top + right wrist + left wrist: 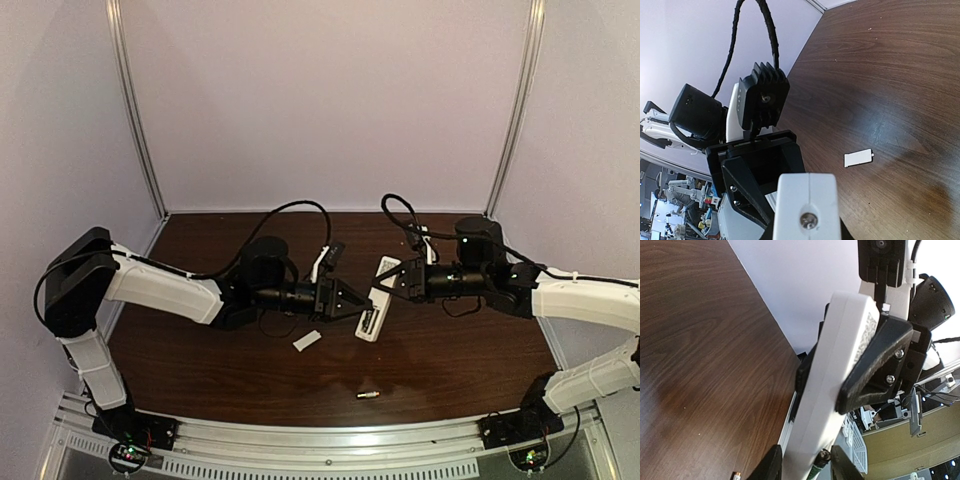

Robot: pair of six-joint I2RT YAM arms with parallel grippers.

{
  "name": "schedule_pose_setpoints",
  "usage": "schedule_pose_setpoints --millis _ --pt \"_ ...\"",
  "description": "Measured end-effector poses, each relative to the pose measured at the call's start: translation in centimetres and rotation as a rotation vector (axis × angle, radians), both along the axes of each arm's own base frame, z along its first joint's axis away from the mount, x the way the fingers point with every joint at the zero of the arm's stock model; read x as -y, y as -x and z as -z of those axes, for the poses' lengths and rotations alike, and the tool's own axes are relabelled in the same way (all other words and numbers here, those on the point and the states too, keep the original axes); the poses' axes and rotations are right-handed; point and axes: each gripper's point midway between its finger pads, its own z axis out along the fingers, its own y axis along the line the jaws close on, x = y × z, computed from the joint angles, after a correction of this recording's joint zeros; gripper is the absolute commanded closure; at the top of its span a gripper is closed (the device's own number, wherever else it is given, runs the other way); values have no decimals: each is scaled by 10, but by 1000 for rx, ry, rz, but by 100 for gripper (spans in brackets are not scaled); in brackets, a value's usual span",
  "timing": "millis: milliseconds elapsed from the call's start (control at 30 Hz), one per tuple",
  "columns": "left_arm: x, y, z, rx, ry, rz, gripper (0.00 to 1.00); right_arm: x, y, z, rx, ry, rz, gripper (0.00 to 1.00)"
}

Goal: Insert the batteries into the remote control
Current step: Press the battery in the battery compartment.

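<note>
— What lies nearest on the worktop [470, 360]?
— A loose battery [369, 395]. It lies flat by the front edge, nothing touches it, and it is well apart from both arms.
— And beyond it?
— The small white cover [307, 340], flat on the wood. It is at about 10 o'clock from that battery and about 8 o'clock from the remote's lower end, not touching it.
— Where is the remote control [378, 298]?
— Held up off the worktop at mid-table. In the top view its length runs from 1 o'clock down to 7 o'clock. The right jaws, on its 3 o'clock side, are pinching its upper half, with one black finger [875, 365] flat against the labelled side.
— The left jaws?
— They are on the 9 o'clock side, at the remote's lower end. The left wrist view shows them partly spread, with that end and the other battery [820, 462] side by side between them. The battery's metal tip sits just beside the remote's edge. I cannot tell whether the jaws actually press on either.
— Farthest back?
— A plain pale wall [320, 100].
</note>
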Motion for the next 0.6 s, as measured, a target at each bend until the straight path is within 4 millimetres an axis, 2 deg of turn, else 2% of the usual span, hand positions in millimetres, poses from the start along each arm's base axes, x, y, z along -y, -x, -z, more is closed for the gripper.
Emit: schedule_pose_setpoints --millis 600 --pt "4 -1 8 80 -88 23 69 3 -1 8 -21 29 21 100"
